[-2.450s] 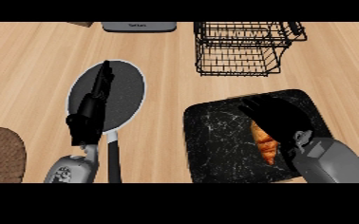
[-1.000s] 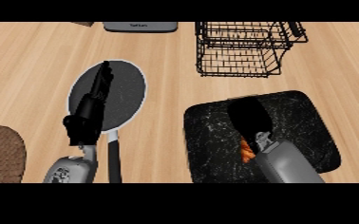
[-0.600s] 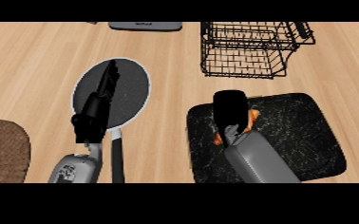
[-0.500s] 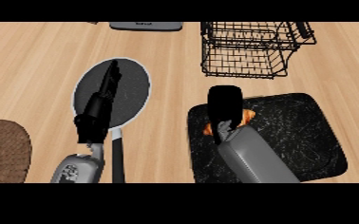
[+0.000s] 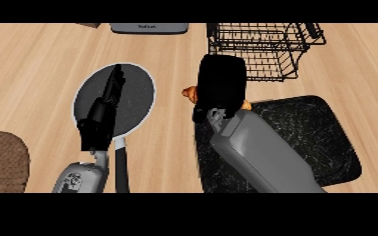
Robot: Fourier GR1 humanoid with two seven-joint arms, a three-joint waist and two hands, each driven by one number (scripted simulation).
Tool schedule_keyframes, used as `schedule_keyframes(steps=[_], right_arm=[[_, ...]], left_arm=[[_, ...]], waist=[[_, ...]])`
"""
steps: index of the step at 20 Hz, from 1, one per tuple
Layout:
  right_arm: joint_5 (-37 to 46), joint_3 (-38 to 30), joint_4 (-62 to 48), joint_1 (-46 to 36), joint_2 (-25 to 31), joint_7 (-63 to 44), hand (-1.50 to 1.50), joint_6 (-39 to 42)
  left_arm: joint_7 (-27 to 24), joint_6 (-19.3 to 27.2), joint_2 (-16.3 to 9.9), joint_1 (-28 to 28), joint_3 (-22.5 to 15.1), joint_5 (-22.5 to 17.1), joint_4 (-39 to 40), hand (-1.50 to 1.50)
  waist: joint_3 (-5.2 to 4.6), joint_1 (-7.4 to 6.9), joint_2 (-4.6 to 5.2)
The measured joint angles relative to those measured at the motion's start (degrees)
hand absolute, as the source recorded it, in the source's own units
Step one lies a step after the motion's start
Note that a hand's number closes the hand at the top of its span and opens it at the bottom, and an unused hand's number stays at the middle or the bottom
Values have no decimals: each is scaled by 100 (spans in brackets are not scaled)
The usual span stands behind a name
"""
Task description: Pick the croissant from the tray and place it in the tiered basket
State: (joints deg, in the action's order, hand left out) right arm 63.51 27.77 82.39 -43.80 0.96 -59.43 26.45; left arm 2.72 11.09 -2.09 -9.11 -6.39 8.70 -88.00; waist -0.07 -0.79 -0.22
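My right hand (image 5: 220, 82) is lifted above the counter, just past the far left corner of the black marbled tray (image 5: 310, 130). Its fingers are curled round the orange-brown croissant (image 5: 190, 92), which peeks out at the hand's left edge and a sliver at its right; most of it is hidden. The black wire tiered basket (image 5: 266, 47) stands right behind the hand, at the far right. My left hand (image 5: 103, 110) rests open with straight fingers over the dark round pan (image 5: 136, 97) on the left.
A grey appliance (image 5: 149, 27) lies at the counter's far edge. A brown round object (image 5: 11, 162) shows at the lower left edge. The pan's black handle (image 5: 122, 167) points toward me. Bare wood lies between the pan and the basket.
My right hand closed on the croissant on the tray, lifted it and carried it left and away from me toward the basket. The left hand has stayed over the pan.
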Motion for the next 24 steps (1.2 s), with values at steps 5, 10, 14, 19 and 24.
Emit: schedule_keyframes(steps=[5,10,14,19,24], right_arm=[[-150,-413,441,-810,9,-181,150,247],[-202,-1131,600,-1518,21,-112,150,694],[-320,-1751,476,-1992,-4,-149,150,762],[-402,-2372,-36,-2471,-26,-95,150,593],[-96,-2677,-742,-2755,25,55,150,325]], left_arm=[[-55,-27,-44,37,106,-64,37,0],[3,-17,-72,71,108,-30,-61,0],[-52,-8,-21,118,53,3,-24,0],[-23,41,23,38,34,61,-47,0],[23,52,61,-5,19,92,-24,0]], waist=[[-1,35,-23],[-1,75,-34],[1,51,-15],[2,18,10],[2,5,27]])
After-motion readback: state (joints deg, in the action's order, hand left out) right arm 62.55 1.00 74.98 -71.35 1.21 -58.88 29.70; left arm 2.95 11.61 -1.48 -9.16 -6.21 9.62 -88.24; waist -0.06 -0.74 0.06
